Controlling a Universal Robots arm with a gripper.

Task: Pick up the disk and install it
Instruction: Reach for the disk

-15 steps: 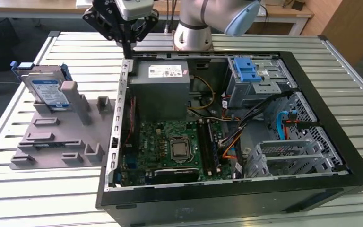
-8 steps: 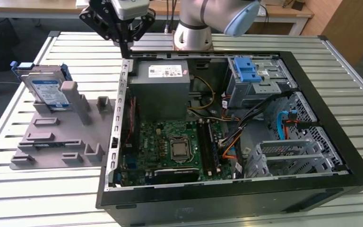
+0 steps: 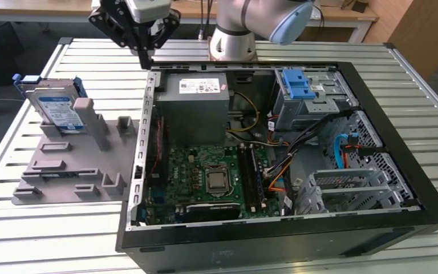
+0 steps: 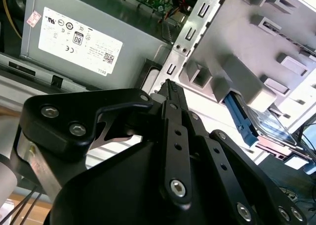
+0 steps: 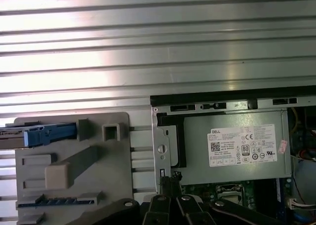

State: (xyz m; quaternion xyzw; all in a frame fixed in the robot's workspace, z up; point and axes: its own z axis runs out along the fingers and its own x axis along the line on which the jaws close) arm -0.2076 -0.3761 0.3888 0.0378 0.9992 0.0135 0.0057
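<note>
While the pincer (image 3: 144, 56) is hanging in the upper left of the exterior view, tips pressed together and holding nothing, the disk (image 3: 57, 108) is leaning upright in the grey rack (image 3: 67, 171) on the counter (image 3: 52, 240), lying lower and toward the exterior view's left of the pincer.

Wrist cameras close behind end effector (image 5: 170, 177)
</note>
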